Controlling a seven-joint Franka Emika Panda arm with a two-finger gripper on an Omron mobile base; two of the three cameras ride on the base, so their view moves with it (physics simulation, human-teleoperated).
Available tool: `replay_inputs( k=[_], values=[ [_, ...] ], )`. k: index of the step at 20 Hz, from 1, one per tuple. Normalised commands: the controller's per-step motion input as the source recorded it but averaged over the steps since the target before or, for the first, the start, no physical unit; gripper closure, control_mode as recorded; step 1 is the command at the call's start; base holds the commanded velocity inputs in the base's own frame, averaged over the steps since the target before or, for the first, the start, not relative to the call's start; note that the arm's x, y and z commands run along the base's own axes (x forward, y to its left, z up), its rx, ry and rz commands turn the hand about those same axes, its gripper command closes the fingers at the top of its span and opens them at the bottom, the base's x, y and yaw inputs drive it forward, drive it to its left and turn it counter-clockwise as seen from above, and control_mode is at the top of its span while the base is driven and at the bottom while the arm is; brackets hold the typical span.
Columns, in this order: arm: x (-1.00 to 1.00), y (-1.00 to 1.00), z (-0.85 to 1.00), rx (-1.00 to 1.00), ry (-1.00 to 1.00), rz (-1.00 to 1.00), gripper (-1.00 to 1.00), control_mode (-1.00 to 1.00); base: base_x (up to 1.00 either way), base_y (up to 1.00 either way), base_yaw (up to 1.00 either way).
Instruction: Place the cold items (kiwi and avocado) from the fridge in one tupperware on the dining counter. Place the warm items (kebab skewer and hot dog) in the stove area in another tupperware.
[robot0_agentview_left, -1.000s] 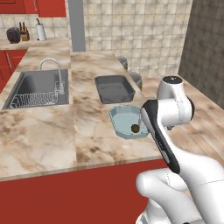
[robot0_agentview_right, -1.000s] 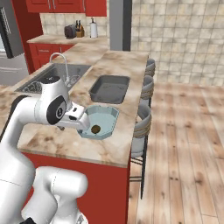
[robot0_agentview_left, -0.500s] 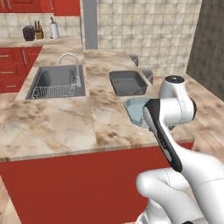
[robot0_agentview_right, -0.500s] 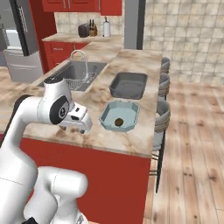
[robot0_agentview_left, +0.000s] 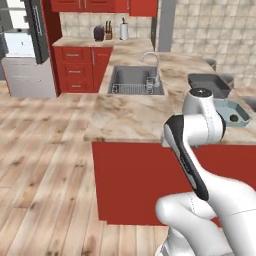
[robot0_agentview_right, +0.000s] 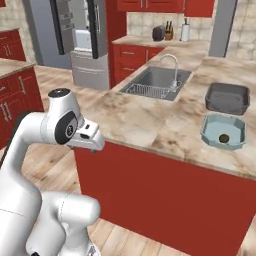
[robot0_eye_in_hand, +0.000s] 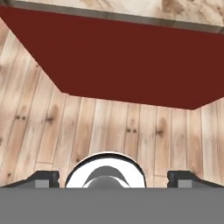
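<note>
The kitchen spreads out around a wooden plank floor (robot0_agentview_left: 45, 165), with a steel fridge (robot0_agentview_right: 80, 42) standing against the far wall and red cabinets (robot0_agentview_left: 82, 67) running beside it. The big island with its marbled tabletop (robot0_agentview_right: 150, 117) and red front panel (robot0_agentview_right: 165, 195) takes up the middle of the room. A steel sink (robot0_agentview_right: 157, 81) with a curved tap (robot0_agentview_right: 172, 67) is set into the tabletop toward the back.

The white arm (robot0_agentview_left: 192, 132) is folded close in front of the island, its hand hanging off the near edge of the tabletop, pointed down at the floor. In the hand view the claw (robot0_eye_in_hand: 111, 178) has its two dark tips set far apart at the bottom corners, jaws wide with nothing between them, and below it lie the floor planks and the red front of the island.

At the island's far right end sit two containers, close together. The dark grey tupperware (robot0_agentview_right: 227, 97) lies farther back; I cannot see anything in it. The pale blue tupperware (robot0_agentview_right: 223, 131) sits nearer the edge and has one small dark round item (robot0_agentview_right: 224, 137) lying in its bottom, too small to say whether it is the kiwi or the avocado.

On the back counter stand a dark toaster-like box (robot0_agentview_left: 99, 33), a knife block (robot0_agentview_left: 108, 33) and a white roll (robot0_agentview_left: 123, 31).
</note>
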Motion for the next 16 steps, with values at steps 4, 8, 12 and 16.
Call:
replay_inputs(
  k=[4,8,12,16],
  values=[
    [0.0,0.0,0.0,0.0,0.0,0.0,-1.0,1.0,0.14,1.0,0.0],
    [0.0,0.0,0.0,0.0,0.0,0.0,-1.0,1.0,0.38,1.0,0.0],
    [0.0,0.0,0.0,0.0,0.0,0.0,-1.0,1.0,0.31,1.0,0.0],
    [0.0,0.0,0.0,0.0,0.0,0.0,-1.0,1.0,0.37,1.0,0.0]
  ],
)
